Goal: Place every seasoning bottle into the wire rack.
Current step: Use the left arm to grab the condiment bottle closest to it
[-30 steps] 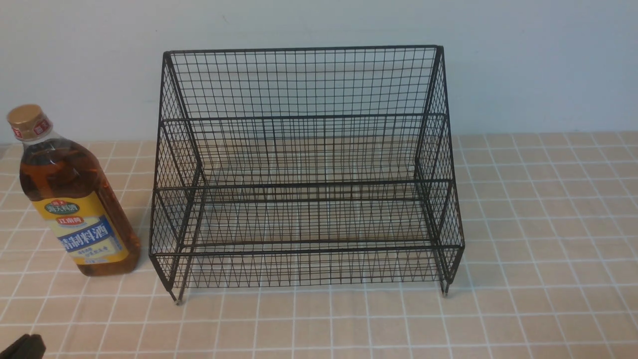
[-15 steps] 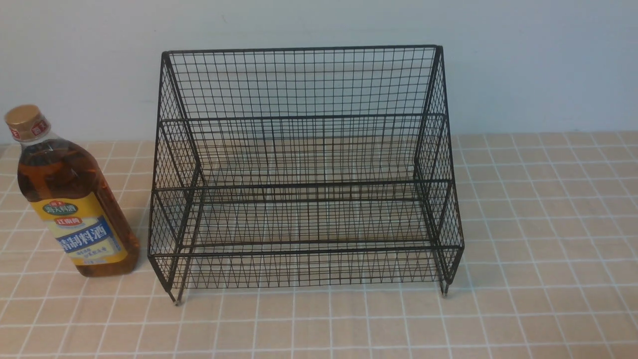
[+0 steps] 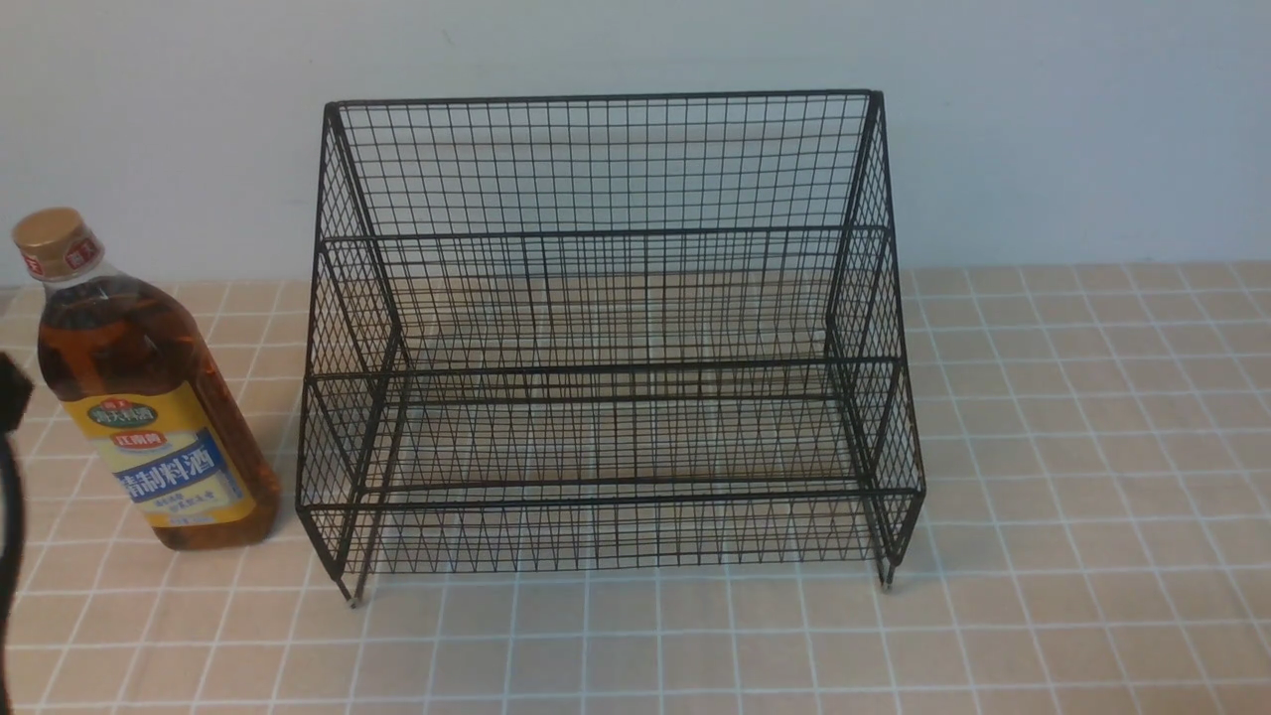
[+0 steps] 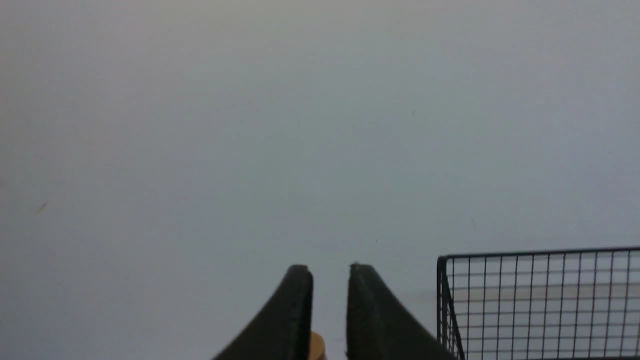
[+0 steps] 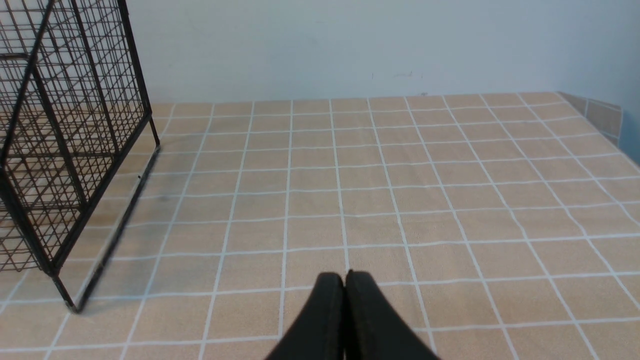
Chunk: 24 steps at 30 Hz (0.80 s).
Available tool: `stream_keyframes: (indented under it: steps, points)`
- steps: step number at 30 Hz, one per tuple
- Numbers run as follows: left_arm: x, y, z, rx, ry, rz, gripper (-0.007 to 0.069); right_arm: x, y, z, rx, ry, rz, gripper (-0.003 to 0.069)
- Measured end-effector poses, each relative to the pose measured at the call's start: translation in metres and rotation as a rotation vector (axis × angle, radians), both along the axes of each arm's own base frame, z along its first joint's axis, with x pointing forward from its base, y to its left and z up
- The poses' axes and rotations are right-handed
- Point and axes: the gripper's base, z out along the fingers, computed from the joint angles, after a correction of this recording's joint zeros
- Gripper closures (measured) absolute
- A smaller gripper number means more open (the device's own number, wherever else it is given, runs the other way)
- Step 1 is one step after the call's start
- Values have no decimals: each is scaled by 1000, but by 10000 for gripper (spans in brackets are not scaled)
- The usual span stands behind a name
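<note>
The seasoning bottle (image 3: 149, 397) stands upright on the tiled table, just left of the wire rack (image 3: 596, 97). It holds amber liquid and has a gold cap and a yellow and blue label. The rack is empty. My left gripper (image 4: 330, 267) is open with a narrow gap and holds nothing. The gold cap (image 4: 316, 347) shows low between its fingers, and the rack's corner (image 4: 442, 300) is beside it. A dark part of my left arm (image 3: 10, 392) shows left of the bottle. My right gripper (image 5: 345, 274) is shut and empty above the tiles.
A pale wall runs behind the table. The rack's right side (image 5: 75, 125) stands left of my right gripper in the right wrist view. The table's far right edge (image 5: 600, 112) shows there too.
A dark part of my left arm has left the bottom left corner of the front view and now shows higher at the left edge, beside the bottle. The bottle and rack stay in place.
</note>
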Motion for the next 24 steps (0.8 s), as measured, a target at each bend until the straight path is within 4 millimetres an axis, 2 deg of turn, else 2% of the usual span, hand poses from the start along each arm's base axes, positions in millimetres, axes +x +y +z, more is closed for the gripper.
stream_keyframes:
  steps: [2,3,4,5,9,10,13,20,24]
  points:
    - [14,0,-4,0,43,4,408,0,0,0,0,0,0,672]
    - [22,0,-7,-7,65,11,349,0,0,0,0,0,0,672]
    - [24,0,-8,-9,68,13,329,0,0,0,0,0,0,672]
    - [32,2,-13,-35,85,30,258,0,0,0,0,0,0,672]
    - [47,7,-24,-103,90,91,123,0,0,0,0,0,0,672]
    - [53,9,-27,-110,80,114,57,0,0,0,0,0,0,672]
    - [63,11,-34,-107,77,143,10,0,0,0,0,0,0,672]
    - [82,13,-56,-85,115,180,1,0,0,0,0,0,0,672]
    - [91,14,-60,-75,101,200,1,0,0,0,0,0,0,672]
